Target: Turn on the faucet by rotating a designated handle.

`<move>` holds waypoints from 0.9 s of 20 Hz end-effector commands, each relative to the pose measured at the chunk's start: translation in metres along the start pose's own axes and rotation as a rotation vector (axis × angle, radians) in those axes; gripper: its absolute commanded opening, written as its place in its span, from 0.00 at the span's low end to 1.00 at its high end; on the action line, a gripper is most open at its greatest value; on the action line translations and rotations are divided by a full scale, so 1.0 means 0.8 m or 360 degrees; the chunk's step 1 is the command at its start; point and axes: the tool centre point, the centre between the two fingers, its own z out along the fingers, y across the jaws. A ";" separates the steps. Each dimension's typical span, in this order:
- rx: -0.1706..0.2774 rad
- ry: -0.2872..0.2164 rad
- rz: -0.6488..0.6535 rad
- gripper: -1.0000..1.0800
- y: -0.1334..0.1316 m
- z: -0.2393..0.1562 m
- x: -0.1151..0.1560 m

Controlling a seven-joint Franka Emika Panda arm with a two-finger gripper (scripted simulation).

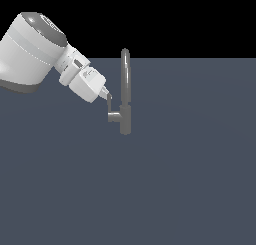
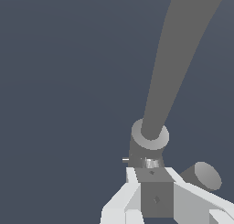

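The grey faucet point(image 1: 125, 84) stands upright on the flat floor, with a tall rounded spout over a thicker base. Its short side stub point(image 1: 115, 117) points toward the exterior view's left. The thin handle point(image 1: 110, 106) rises from the stub's end. My gripper point(image 1: 108, 95) comes down at a slant from the left, and its tip meets the handle's top end. In the wrist view the faucet point(image 2: 183, 58) looms just beyond my gripper point(image 2: 152, 170), whose white fingers point(image 2: 121, 202) sit close together, shut on nothing. The stub point(image 2: 205, 175) shows beside them. The handle is mostly hidden behind the fingers.
A plain dark blue-grey floor point(image 1: 190, 179) spreads all around the faucet. My arm's bulky white links point(image 1: 35, 49) fill the upper left of the exterior view.
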 end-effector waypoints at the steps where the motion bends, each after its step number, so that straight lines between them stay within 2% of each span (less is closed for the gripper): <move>1: -0.0009 0.0001 0.0005 0.00 0.012 -0.001 0.005; 5: -0.0009 0.0001 0.0005 0.00 0.027 -0.004 0.008; 7: 0.0005 0.0001 -0.0001 0.00 0.019 -0.005 0.004; 18: -0.0004 0.0001 0.0003 0.00 0.064 0.008 -0.005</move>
